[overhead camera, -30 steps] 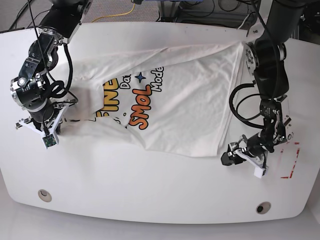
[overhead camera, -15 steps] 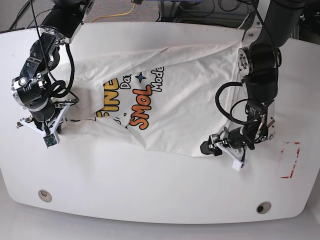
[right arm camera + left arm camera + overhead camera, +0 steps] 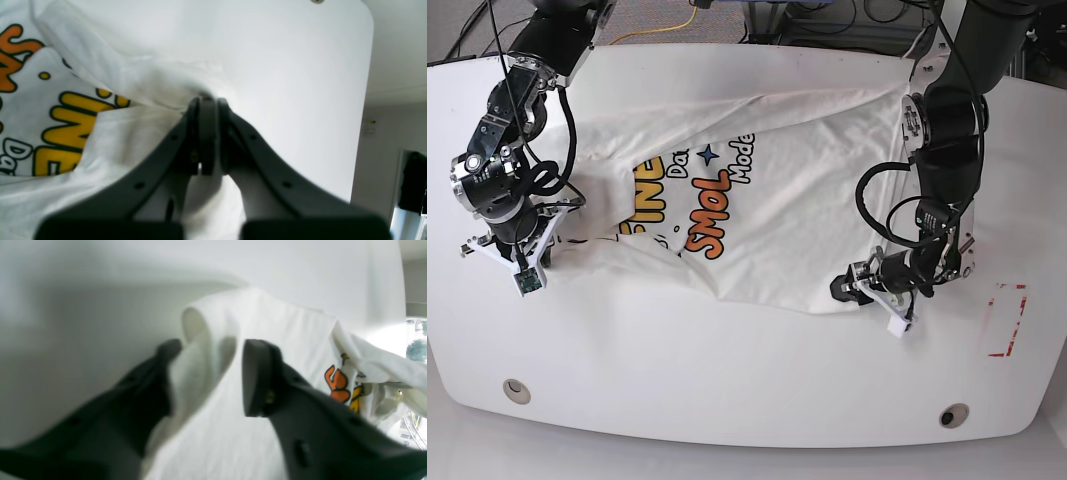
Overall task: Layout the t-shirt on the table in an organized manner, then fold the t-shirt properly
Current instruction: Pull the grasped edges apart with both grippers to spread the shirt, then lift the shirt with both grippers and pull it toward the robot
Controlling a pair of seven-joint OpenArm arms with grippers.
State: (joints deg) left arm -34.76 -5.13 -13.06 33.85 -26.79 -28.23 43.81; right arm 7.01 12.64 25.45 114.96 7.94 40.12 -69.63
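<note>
The white t-shirt (image 3: pixel 797 200) lies crumpled and skewed on the table (image 3: pixel 727 380), its orange, yellow and blue print facing up. My left gripper (image 3: pixel 847 288) is at the shirt's lower right corner. In the left wrist view its jaws (image 3: pixel 211 351) stand apart astride a raised fold of the t-shirt (image 3: pixel 283 340); one finger touches the cloth, the other does not. My right gripper (image 3: pixel 522 255) is at the shirt's left edge. In the right wrist view it (image 3: pixel 206 101) is shut, pinching the white cloth (image 3: pixel 133 133) well above the table (image 3: pixel 283 66).
A red tape rectangle (image 3: pixel 1005 320) marks the table to the right of the left arm. Two round grommet holes (image 3: pixel 516 389) (image 3: pixel 953 414) sit near the front edge. Cables and equipment lie beyond the table's back edge.
My left arm has moved left from beside the red tape to the shirt's lower right corner, and its jaws have narrowed around a fold. The right arm has stayed put, still gripping.
</note>
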